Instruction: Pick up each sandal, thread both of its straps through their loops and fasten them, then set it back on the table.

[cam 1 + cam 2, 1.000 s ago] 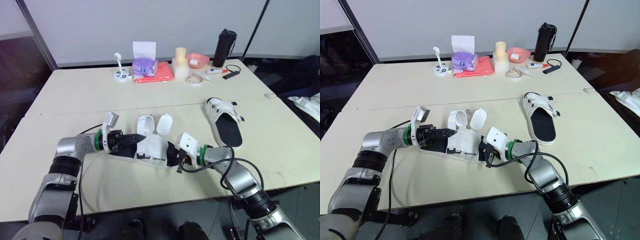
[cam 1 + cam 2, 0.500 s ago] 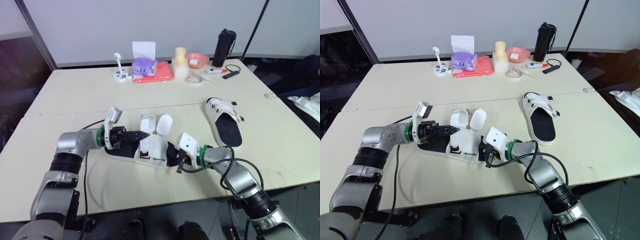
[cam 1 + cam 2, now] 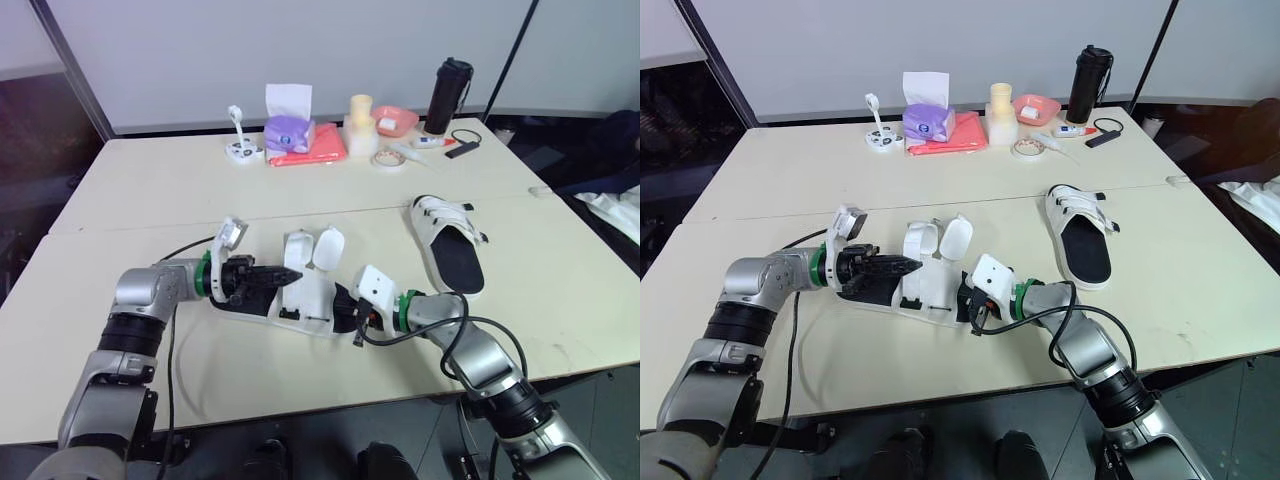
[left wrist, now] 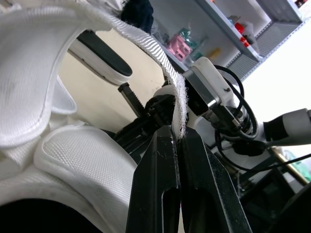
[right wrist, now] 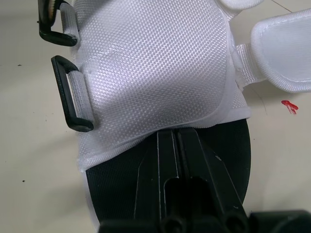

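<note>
Silver arms (image 3: 141,291), green wrist rings (image 3: 203,277), black cables (image 3: 169,352), white camera housings (image 3: 376,285), black fingers (image 4: 156,189).

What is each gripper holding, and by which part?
Left gripper pinches the unfastened sandal's white strap by its edge. Right gripper is shut at the upper's hem; whether it grips it cannot be told.

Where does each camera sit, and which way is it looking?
Left eye view: on the head, looking down over the table; both arms reach the unfastened sandal.
Right eye view: its stereo twin, same scene.
Left wrist view: looks along the left gripper, shut on a strap.
Right wrist view: looks along the right gripper, shut on the unfastened sandal beside its black loops.
Both wrist views show that sandal.
</note>
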You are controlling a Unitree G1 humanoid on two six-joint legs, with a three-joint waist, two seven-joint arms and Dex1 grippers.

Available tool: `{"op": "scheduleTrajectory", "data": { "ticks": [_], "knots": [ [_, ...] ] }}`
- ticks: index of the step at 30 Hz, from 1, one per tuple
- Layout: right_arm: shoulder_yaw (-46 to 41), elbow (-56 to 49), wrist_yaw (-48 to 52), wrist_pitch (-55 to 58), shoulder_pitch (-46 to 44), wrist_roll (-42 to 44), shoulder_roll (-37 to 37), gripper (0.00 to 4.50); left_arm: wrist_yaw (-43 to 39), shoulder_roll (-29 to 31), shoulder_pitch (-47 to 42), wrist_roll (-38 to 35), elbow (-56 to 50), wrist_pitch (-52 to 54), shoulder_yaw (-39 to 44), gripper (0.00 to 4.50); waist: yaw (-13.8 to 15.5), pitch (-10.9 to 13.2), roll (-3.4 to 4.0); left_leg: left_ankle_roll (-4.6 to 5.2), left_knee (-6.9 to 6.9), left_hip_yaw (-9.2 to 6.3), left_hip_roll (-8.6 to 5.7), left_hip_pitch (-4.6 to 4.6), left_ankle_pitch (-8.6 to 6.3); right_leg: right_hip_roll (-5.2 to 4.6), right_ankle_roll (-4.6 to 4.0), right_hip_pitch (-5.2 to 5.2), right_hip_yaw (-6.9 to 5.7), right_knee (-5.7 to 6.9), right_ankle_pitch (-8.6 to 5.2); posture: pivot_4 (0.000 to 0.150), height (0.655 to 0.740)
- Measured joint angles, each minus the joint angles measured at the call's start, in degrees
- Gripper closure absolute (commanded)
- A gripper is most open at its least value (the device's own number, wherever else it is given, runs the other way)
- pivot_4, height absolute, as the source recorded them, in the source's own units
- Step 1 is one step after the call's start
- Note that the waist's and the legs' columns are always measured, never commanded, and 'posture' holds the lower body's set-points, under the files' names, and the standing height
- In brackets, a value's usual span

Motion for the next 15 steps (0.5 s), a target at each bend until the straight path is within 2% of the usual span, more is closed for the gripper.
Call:
{"op": "scheduleTrajectory", "data": {
  "ticks": [15],
  "knots": [
    [0.0, 0.0, 0.0, 0.0, 0.0, 0.0, 0.0, 4.50, -1.3, 0.2, 0.0, 0.5, 0.0, -1.5, -0.8, 4.45, 0.0, 0.0, 0.00, 0.00, 0.00, 0.01, 0.00, 0.00, 0.00, 0.00, 0.00, 0.00, 0.00, 0.00, 0.00, 0.150, 0.7400]
  ]
}}
